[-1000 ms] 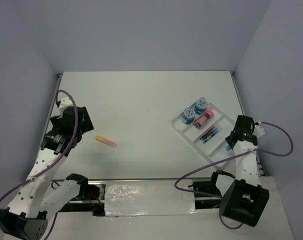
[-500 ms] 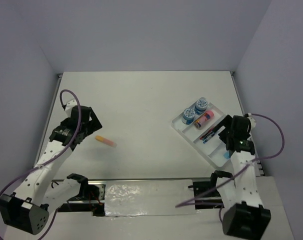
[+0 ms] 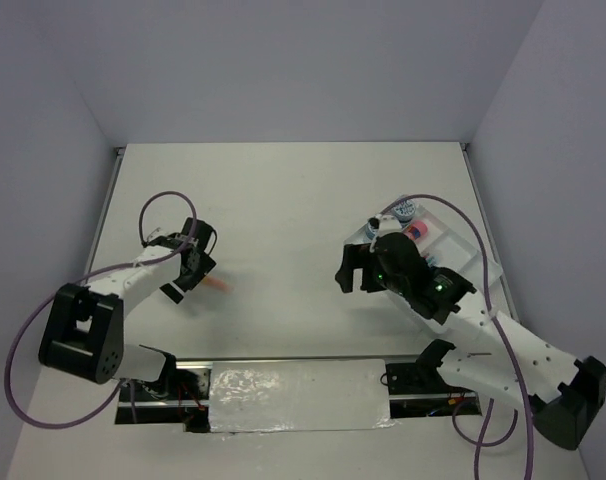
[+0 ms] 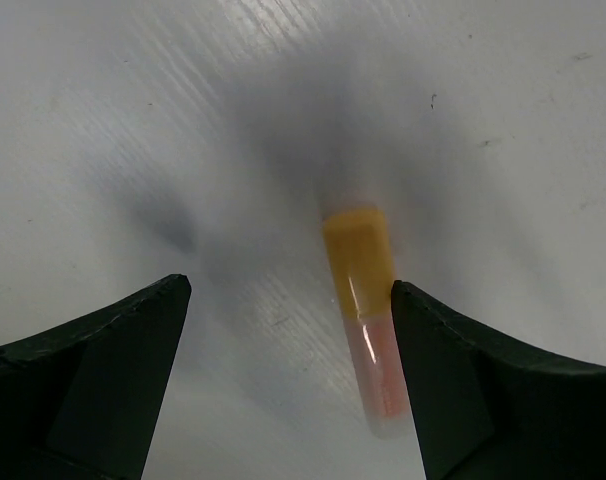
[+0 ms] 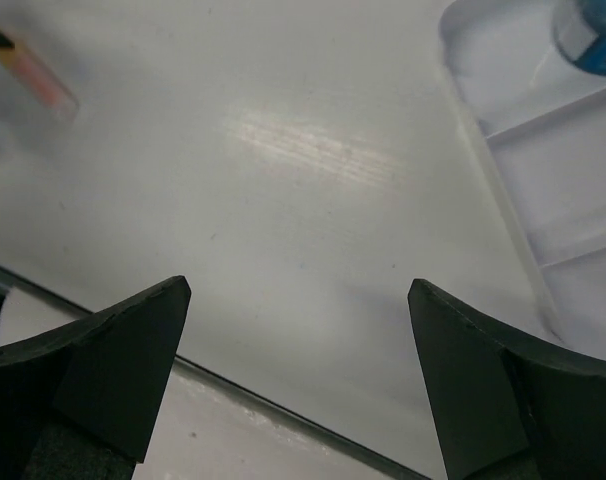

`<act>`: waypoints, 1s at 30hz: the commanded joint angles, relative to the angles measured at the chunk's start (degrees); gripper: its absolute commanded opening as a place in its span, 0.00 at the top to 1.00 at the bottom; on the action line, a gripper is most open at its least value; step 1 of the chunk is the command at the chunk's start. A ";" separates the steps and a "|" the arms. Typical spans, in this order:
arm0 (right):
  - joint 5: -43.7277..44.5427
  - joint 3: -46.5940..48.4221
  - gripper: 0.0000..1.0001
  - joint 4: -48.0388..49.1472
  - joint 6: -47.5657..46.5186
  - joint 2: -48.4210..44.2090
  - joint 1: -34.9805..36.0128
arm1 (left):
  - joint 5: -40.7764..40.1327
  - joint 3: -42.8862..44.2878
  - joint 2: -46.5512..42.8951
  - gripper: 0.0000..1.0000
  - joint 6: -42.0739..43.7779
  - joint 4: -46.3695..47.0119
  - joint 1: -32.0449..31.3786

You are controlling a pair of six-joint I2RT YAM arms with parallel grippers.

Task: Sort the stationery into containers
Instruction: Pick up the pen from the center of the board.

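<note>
A yellow-orange stubby stick (image 4: 361, 300) lies flat on the white table. My left gripper (image 4: 288, 290) is open and low over it, so the stick sits between the jaws, close against the right finger (image 4: 453, 370). In the top view the left gripper (image 3: 188, 263) covers only the yellow end of the stick (image 3: 216, 286). My right gripper (image 5: 298, 290) is open and empty above bare table just left of the white tray (image 5: 503, 170). In the top view the right gripper (image 3: 353, 272) and its arm hide most of the tray (image 3: 473, 245). A blue-white tub (image 3: 403, 210) and the pink-orange marker (image 3: 419, 230) show in it.
The right arm lies across the tray and the right half of the table. The table's front edge (image 5: 213, 385) runs just under the right gripper. Grey walls close in the back and both sides. The stick also shows far off in the right wrist view (image 5: 41, 75).
The left gripper has moved right and down until its open jaws straddle the stick. The right arm has swung left from the tray's right side to the table left of it.
</note>
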 commanded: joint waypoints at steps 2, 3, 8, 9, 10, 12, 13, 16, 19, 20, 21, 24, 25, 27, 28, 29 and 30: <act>4.29 1.62 0.02 1.62 -3.30 5.08 7.66 | -1.08 2.15 6.74 0.06 -3.66 5.72 0.00; 4.82 1.53 0.02 1.80 -3.31 5.88 8.28 | -1.16 2.59 7.97 0.06 -3.66 5.98 0.00; 5.44 -0.57 0.02 3.99 -3.40 7.39 11.00 | -1.17 3.12 12.98 0.15 -3.66 7.30 0.00; 5.09 -1.45 0.02 5.13 -3.31 7.12 11.01 | -0.64 2.68 12.99 0.27 -3.66 7.83 0.00; 4.74 -1.80 0.02 5.66 -3.22 6.86 11.09 | -0.38 1.64 12.99 0.33 -3.66 8.27 0.00; 3.68 -2.50 0.02 7.06 -2.87 6.07 11.01 | 0.76 0.40 12.73 0.42 -3.66 9.50 0.00; 3.16 -2.68 0.02 7.68 -2.78 5.89 11.09 | 1.81 -0.91 11.77 0.48 -3.66 10.11 -0.09; 0.26 -3.13 0.02 9.79 -2.69 5.71 11.10 | 3.23 -3.55 9.40 0.54 -3.66 11.79 -0.09; -0.80 -3.30 0.02 10.94 -2.34 6.94 11.27 | 3.84 -5.84 6.50 0.62 -2.79 13.37 -0.18; -1.24 -3.48 0.02 11.29 -2.17 7.81 11.18 | 4.02 -6.45 5.96 0.62 -2.43 13.89 -0.18; -2.29 -3.56 0.02 12.07 -2.17 8.26 11.18 | 4.28 -7.42 5.26 0.61 -1.91 14.77 -0.18; -3.61 -3.65 0.02 13.22 -1.73 10.10 11.53 | 5.86 -8.39 3.59 0.48 -1.03 15.39 -0.18; -3.70 -3.65 0.02 13.40 -1.64 10.63 11.71 | 6.82 -8.66 3.41 0.45 -0.94 15.57 -0.27; -3.97 -3.57 0.02 14.10 -1.38 10.90 11.71 | 7.80 -9.62 2.89 0.50 -0.15 17.22 -0.35; -3.97 -3.56 0.02 14.19 -1.20 10.99 11.89 | 8.41 -9.89 2.88 0.61 -0.06 17.76 -0.36; -4.14 -3.65 0.02 14.63 -1.11 10.99 11.89 | 8.76 -10.32 2.88 0.71 0.29 18.29 -0.36; -4.32 -3.74 0.02 14.98 -1.03 10.99 11.97 | 9.11 -10.41 2.80 0.73 0.47 18.81 -0.44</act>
